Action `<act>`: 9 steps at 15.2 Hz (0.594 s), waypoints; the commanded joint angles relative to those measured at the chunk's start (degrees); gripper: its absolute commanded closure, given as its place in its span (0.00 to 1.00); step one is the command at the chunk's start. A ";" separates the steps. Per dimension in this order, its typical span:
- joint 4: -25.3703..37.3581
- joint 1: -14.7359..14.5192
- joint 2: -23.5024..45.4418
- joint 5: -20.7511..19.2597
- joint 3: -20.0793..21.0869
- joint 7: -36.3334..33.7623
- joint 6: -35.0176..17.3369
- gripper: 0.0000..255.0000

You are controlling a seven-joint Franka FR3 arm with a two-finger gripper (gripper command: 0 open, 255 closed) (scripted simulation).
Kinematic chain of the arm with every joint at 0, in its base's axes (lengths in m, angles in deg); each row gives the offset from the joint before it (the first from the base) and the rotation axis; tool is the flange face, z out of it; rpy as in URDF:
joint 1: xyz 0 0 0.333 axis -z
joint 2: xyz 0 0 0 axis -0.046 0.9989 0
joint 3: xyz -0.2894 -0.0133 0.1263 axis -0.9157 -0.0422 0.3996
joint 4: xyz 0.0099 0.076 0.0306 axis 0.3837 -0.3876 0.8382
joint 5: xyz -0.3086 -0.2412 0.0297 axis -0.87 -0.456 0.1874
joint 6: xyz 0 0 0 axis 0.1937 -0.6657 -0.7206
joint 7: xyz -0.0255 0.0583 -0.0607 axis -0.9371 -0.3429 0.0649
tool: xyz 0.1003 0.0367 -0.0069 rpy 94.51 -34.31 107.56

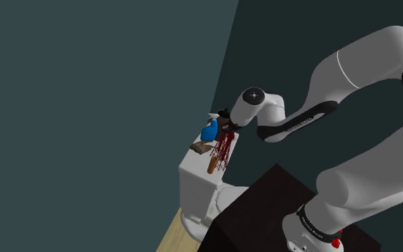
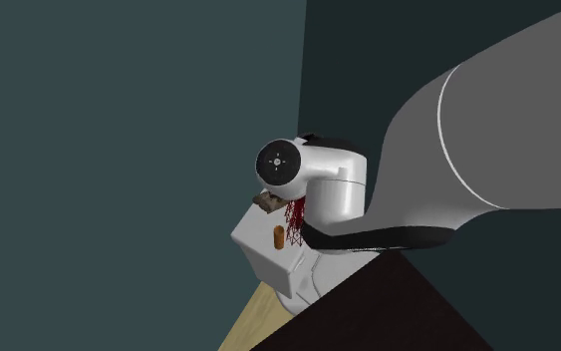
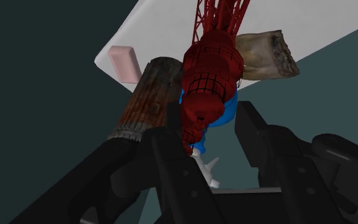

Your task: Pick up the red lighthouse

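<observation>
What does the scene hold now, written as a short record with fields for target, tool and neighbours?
target: red lighthouse, lattice body, at the edge of the white top
tool: open, astride the lighthouse's head, blue showing in a gap on one side
held: apparently not yet
neighbours: rusty brown cylinder, blue object, tan block, pink bar

Teal walls point(image 1: 85, 86) meet at corner; white toilet point(image 1: 196, 185); pale wood floor point(image 1: 172, 236).
</observation>
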 commanded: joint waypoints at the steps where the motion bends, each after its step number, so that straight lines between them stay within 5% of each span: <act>1: -0.50 -0.54 -2.01 4.19 -0.21 3.72 0.16 1.00; 9: -1.25 -4.58 -8.83 18.08 -2.73 16.20 2.85 1.00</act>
